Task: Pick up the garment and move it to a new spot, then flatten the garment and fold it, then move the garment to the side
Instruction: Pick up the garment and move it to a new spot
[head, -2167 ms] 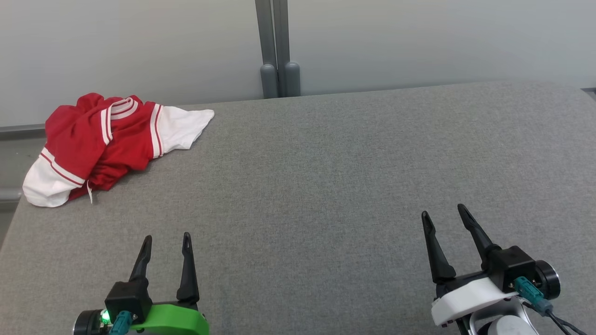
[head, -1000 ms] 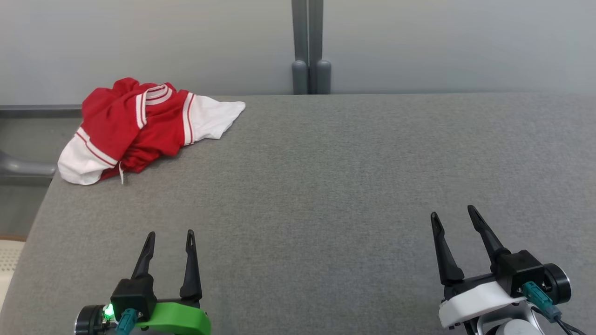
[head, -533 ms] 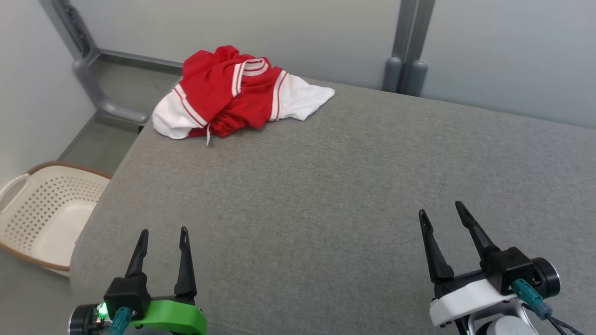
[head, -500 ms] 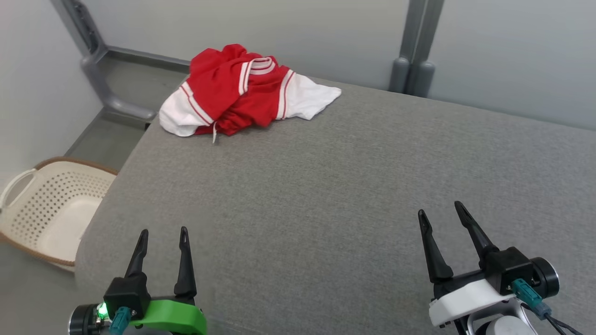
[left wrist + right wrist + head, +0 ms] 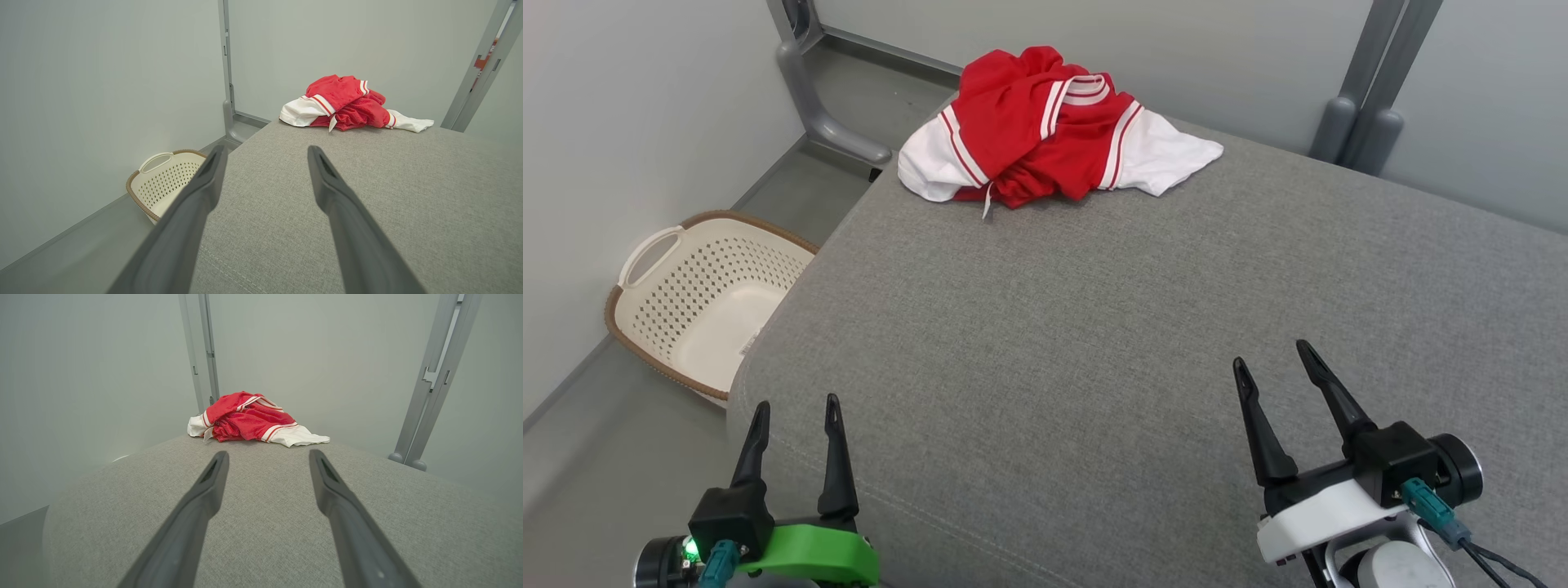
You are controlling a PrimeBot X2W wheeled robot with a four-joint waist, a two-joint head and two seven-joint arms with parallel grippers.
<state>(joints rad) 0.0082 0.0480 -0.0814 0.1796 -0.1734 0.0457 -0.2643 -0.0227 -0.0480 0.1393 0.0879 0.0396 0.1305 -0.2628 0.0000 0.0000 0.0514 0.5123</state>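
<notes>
The garment [image 5: 1049, 131] is a crumpled red piece with white panels and striped trim, heaped at the far left corner of the grey padded table [image 5: 1143, 327]. It lies far ahead in the left wrist view [image 5: 347, 106] and the right wrist view [image 5: 249, 422]. My left gripper [image 5: 796, 404] hovers at the table's near left edge, open, with nothing between its fingers. My right gripper [image 5: 1270, 359] stands open and empty over the near right part of the table. Both are far from the garment.
A cream perforated laundry basket [image 5: 698, 294] sits on the floor left of the table, also in the left wrist view [image 5: 163, 181]. Grey wall panels and metal posts [image 5: 1364, 106] stand close behind the table. A grey post foot [image 5: 821, 106] curves along the floor near the garment.
The head camera has turned to the left, so the garment now sits nearer the middle top and the basket has come fully into view. Neither gripper has changed its opening.
</notes>
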